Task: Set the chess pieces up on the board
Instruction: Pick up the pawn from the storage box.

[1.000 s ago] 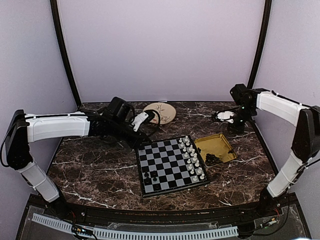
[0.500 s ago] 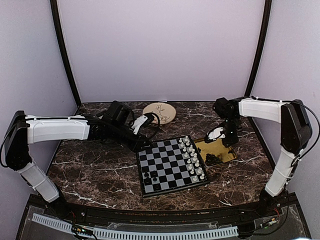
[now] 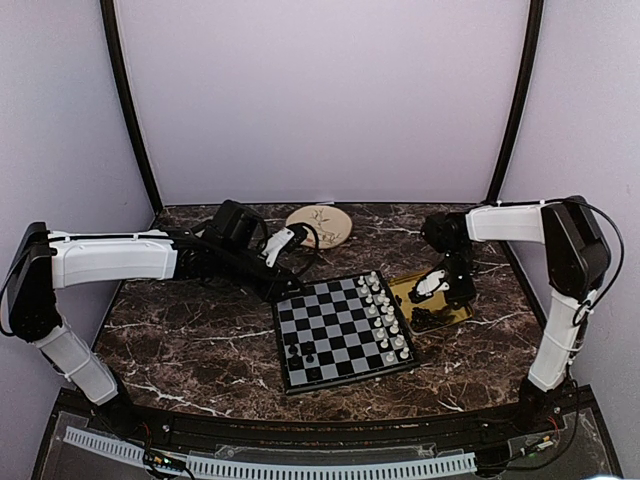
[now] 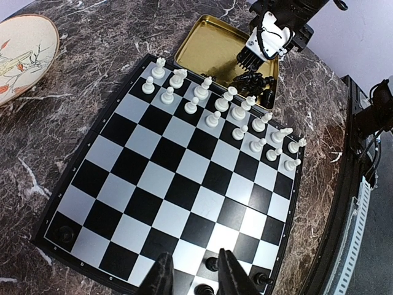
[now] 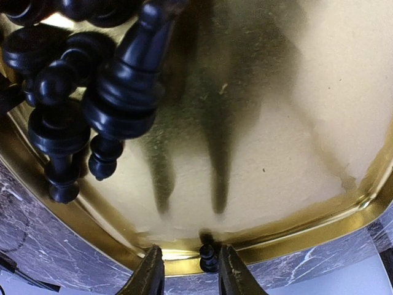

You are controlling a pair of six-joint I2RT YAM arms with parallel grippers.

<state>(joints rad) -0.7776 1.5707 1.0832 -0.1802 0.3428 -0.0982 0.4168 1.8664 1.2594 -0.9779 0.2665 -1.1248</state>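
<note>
Right fingers hang over the tray, a bit off from the black heap.

The right gripper point(image 5: 189, 257) has its fingers a little apart and is squeezing nothing. A tiny dark bit sits between them by the rim, and I cannot tell what it is. The black chess pieces point(image 5: 92, 92) lie up and to the left of the fingers, piled on each other in the yellow tray point(image 5: 276, 153). They look round and tangled, so a grab may catch two, or one may slip and roll. Past the tray is the board point(image 3: 330, 322), with the white pieces point(image 3: 381, 310) on its tray side. A low carry could knock them over. The left gripper point(image 4: 194, 255) waits with its fingers spread and empty.
</note>
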